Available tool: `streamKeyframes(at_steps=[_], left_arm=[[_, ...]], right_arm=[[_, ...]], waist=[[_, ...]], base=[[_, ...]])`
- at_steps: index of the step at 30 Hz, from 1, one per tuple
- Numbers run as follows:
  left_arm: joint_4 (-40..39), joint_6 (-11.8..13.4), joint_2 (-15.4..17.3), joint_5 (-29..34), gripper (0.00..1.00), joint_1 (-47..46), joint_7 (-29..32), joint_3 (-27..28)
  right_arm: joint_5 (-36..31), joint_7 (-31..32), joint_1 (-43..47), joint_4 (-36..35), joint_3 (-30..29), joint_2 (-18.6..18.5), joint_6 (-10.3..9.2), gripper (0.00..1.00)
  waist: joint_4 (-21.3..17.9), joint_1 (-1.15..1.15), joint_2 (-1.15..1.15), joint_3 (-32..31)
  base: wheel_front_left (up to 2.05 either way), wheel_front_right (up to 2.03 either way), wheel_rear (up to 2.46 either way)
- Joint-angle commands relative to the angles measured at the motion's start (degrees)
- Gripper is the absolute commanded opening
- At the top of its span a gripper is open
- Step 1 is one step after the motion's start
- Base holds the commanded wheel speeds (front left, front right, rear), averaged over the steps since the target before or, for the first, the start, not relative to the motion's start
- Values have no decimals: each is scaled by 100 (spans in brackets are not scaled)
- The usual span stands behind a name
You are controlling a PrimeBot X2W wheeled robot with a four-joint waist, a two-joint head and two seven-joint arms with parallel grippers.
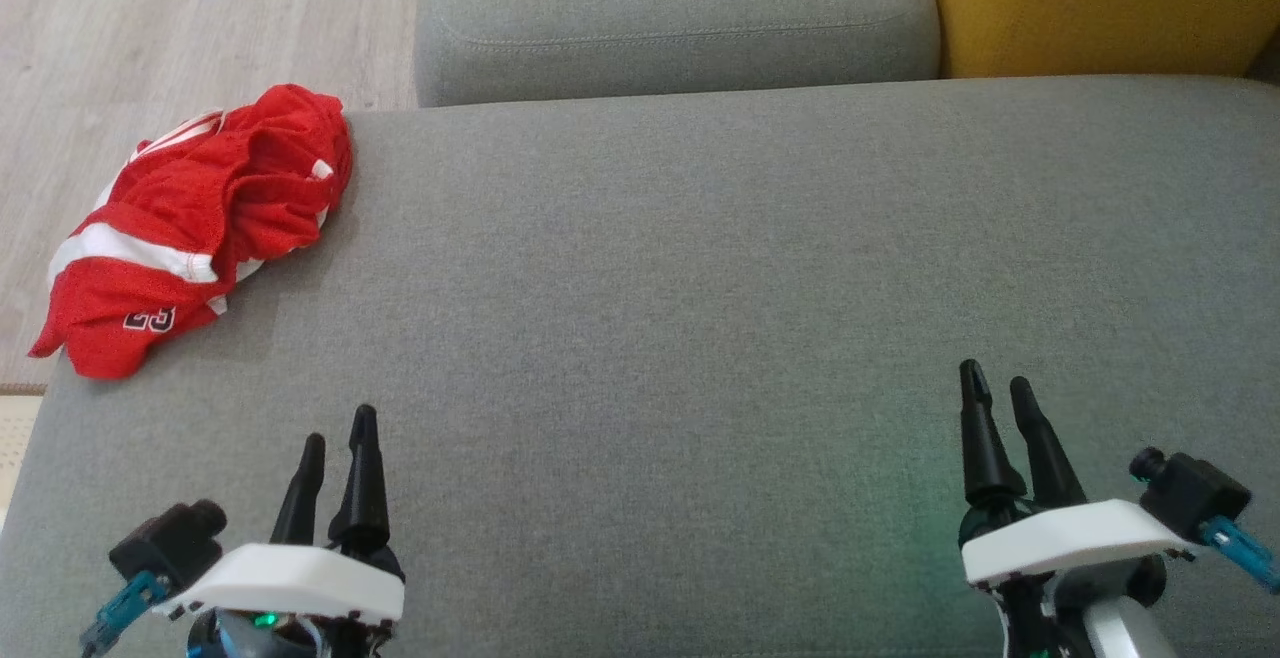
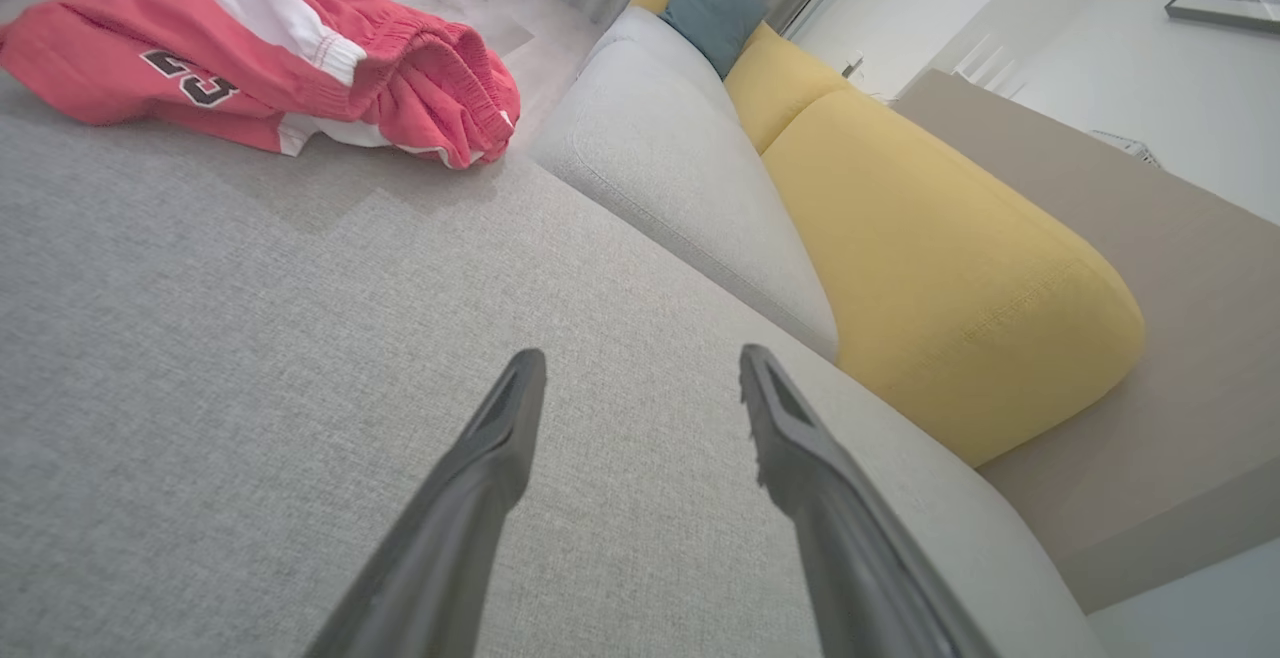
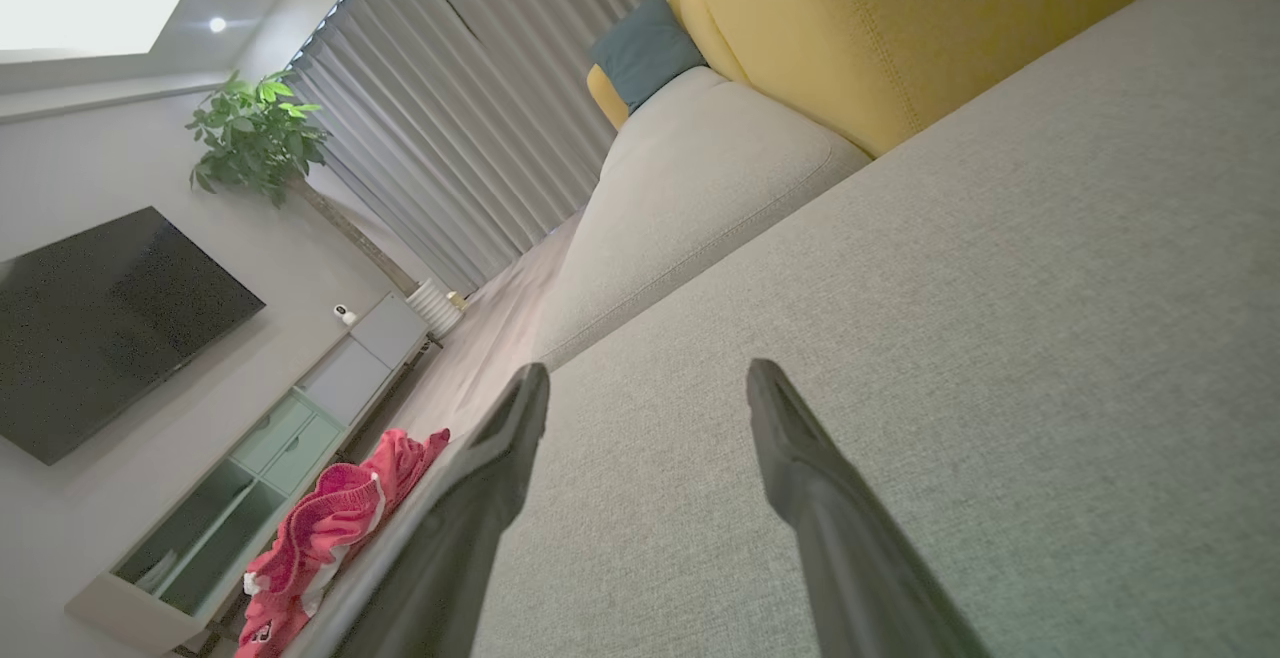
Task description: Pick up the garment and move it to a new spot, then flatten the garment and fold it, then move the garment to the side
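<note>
The grey sofa seat (image 1: 700,268) spans nearly the full width of the head view. Its fabric lies flat and open from the centre out to the right side and across the whole stretch between the two claws.

Far edge: the seat meets a grey cushion (image 1: 680,18) and, to the right of that, a yellow cushion (image 1: 1100,3).

Left edge: the seat runs diagonally and borders the wooden floor (image 1: 150,28).

The garment (image 1: 200,228), red with white stripes and a dark number, lies crumpled at the far left corner of the seat. It straddles the left edge, and part of it hangs past that edge.

The left claw (image 1: 340,425) sits at the near left, well apart from the garment, fingers spread and holding nothing. The right claw (image 1: 995,374) sits at the near right over open fabric, fingers likewise spread and holding nothing.
</note>
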Motion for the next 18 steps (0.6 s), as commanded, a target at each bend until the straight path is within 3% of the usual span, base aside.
streamKeyframes(at_steps=[1,18], left_arm=[[-250,26,77,178,100,-142,-78,68],[-309,189,90,1351,100,-3,-362,-115]], right_arm=[[-187,-106,-301,-172,138,-42,29,100],[-1428,-393,-361,-109,450,-50,35,100]], waist=[[-2,0,0,-5],[-43,0,0,-75]], base=[[0,0,0],[0,0,0]])
